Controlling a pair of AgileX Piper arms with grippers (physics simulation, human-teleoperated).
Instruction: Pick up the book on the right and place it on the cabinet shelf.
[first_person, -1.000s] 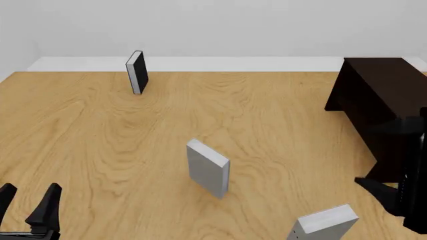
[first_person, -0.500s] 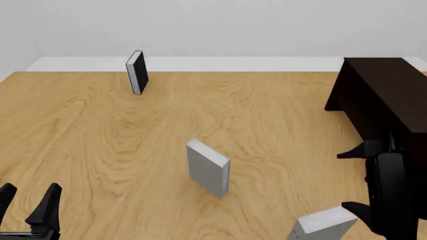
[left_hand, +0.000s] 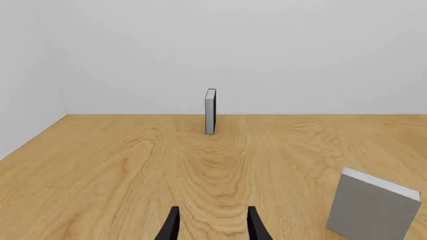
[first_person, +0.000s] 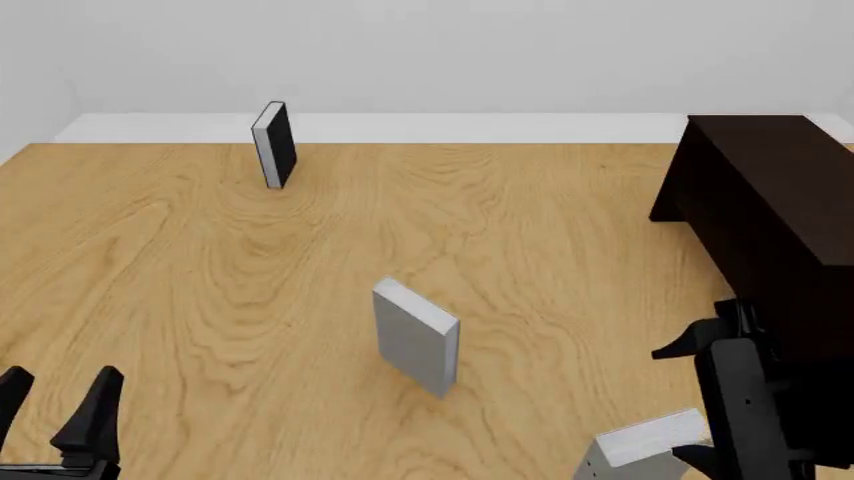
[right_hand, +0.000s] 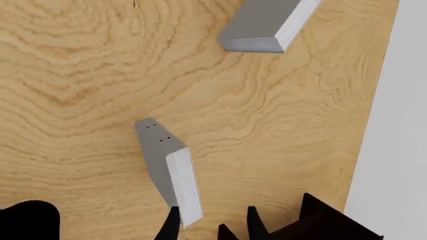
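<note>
Pale grey book (first_person: 645, 447) upright, lower right of frame, not yet gripped; right gripper (first_person: 694, 405) has swung in over it within the last second, jaws wide. Left gripper (first_person: 56, 408) parked lower left, open. Cabinet (first_person: 761, 215) upper right

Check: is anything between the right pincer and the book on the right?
Nothing visible. The right pincer hangs open just above the book, with the cabinet close beside it; the darker grey book stands well off to the left.
</note>
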